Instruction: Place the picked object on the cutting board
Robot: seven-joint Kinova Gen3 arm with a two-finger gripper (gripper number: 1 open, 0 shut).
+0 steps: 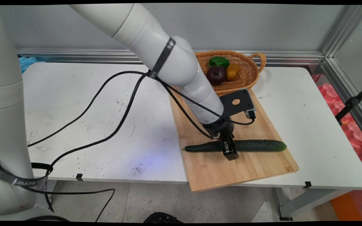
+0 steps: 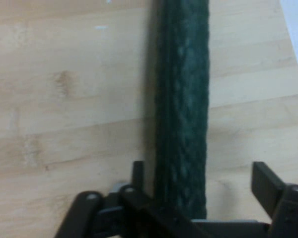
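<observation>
While the gripper [image 1: 230, 150] stands low over the wooden cutting board [image 1: 231, 169], its two fingers straddle a long dark green cucumber [image 1: 256, 145] near its middle. In the hand view the cucumber [image 2: 183, 109] runs up between the fingers [image 2: 265, 183]; one finger lies close against its side and the other stands a little apart, so the jaws are spread and not clamped on it. Cucumber lies flat on the board, lengthwise across it, thin stem end toward the table's middle, blunt end toward the board's right edge. Board's near corner overhangs the near edge of the white table [image 1: 90, 125]; the board sits on the table's right half, slightly skewed. Black cables [image 1: 118, 103] hang from the arm and trail across the table left of the board. Beyond the board, touching or just over its far end, sits a wicker basket [image 1: 250, 78] with a loop handle. In the basket: a green pepper [image 1: 218, 61], a dark red apple-like fruit [image 1: 216, 75] and a yellow-orange piece [image 1: 233, 71], all close together. Behind the basket, the grey wall [image 1: 247, 28].
</observation>
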